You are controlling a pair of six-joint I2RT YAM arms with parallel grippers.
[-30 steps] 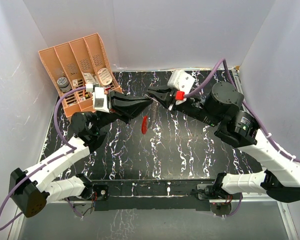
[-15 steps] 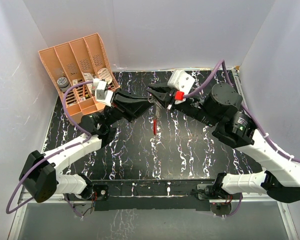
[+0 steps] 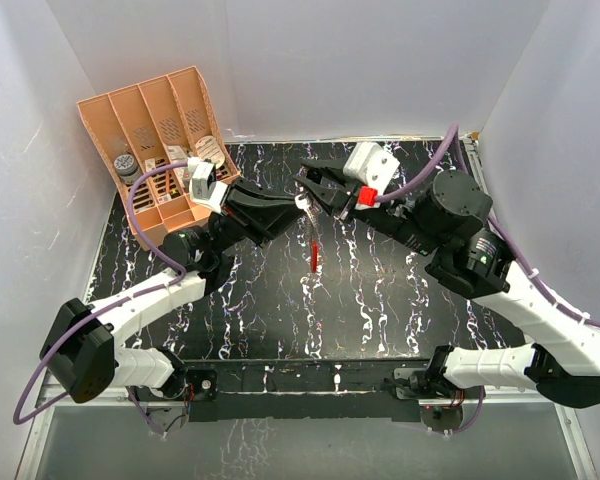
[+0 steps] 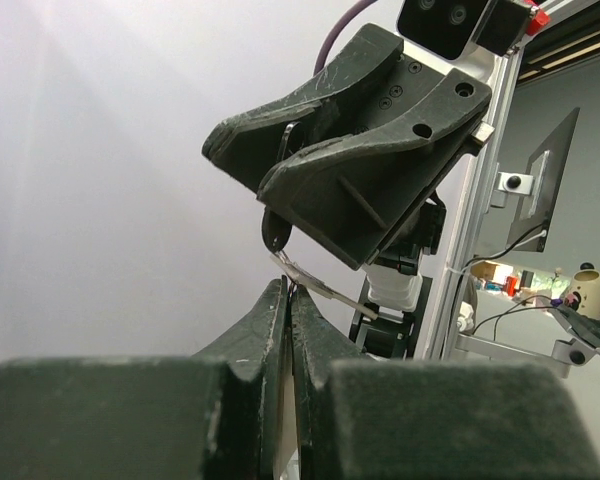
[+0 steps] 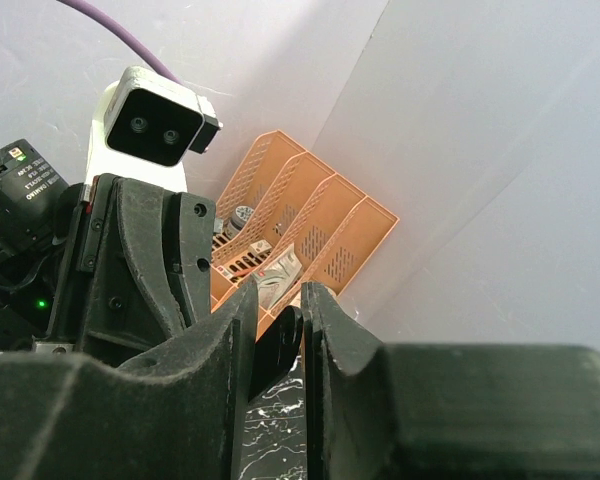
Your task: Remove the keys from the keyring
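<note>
- Only the left pair of jaws is clamped. The left gripper (image 3: 297, 206) has its jaws pressed nearly flat together on the thin silvery metal of the keyring (image 3: 314, 256). The right gripper (image 3: 306, 184) is opening, with the small dark key (image 4: 275, 232) between its two fingers (image 5: 230, 330).
- The two grippers meet tip to tip in the air above the far half of the table (image 3: 380, 300), roughly midway between its left and right edges — the left arm reaching in from the left side, the right arm from the right.
- In the left wrist view, a thin silver strip comes out from between the left fingertips (image 4: 262, 322). It slants up to the key's dark head, which hangs just below the right gripper's tips, and the rest of the key is tucked up between those fingers.
- In the right wrist view, a dark piece sits in the narrow gap between the right fingers. Its detail is too dim to make out.
- The keyring's red oval tag hangs edge-on below the meeting point — whether its lower end touches the tabletop I cannot tell.
- A peach organiser (image 3: 150, 130) stands tilted at the far-left corner, well apart from the tag, with small items in its compartments.
</note>
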